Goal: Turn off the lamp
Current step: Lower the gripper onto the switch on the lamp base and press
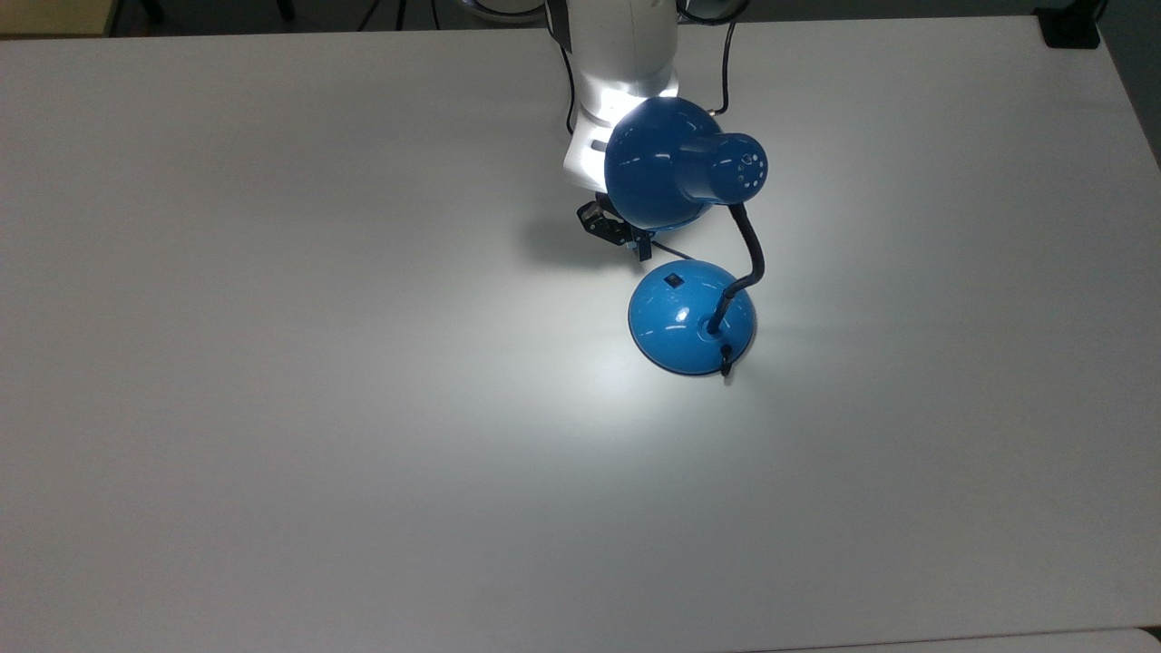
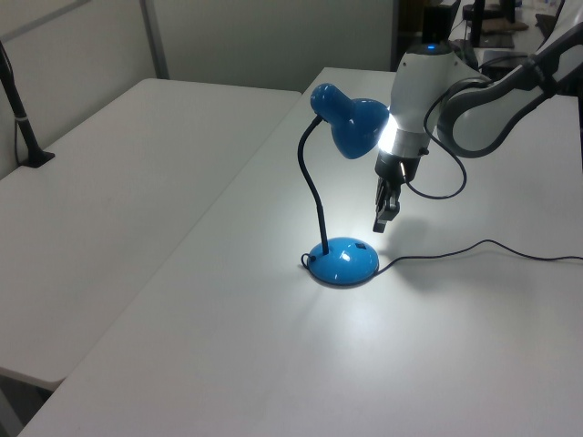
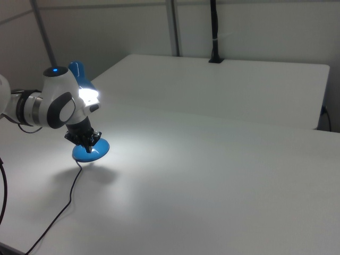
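**Observer:** Where's the lamp (image 1: 689, 313) sitting?

**Operator:** Near the middle of the white table (image 1: 272, 408), toward the far edge in the top view. It's lit; there's a bright pool on the table around the base (image 2: 343, 261). The shade (image 1: 655, 177) hangs over my wrist, so I see the gripper (image 1: 617, 230) poking out from under its rim, just beside the base and above the tabletop.

**Observer:** Fingers open or closed?

**Operator:** In the left view they look pressed together, pointing down like one tip (image 2: 383, 215), holding nothing.

**Observer:** What worries you?

**Operator:** The switch (image 1: 672, 279) is a small black patch on a glossy dome. If I land off-centre, the tip could skid down the curve and shove the base. The arm (image 2: 414, 91) is also close against the shade, so I could bump it and swing the gooseneck (image 2: 311, 187). The cord (image 2: 474, 248) trails nearby too.
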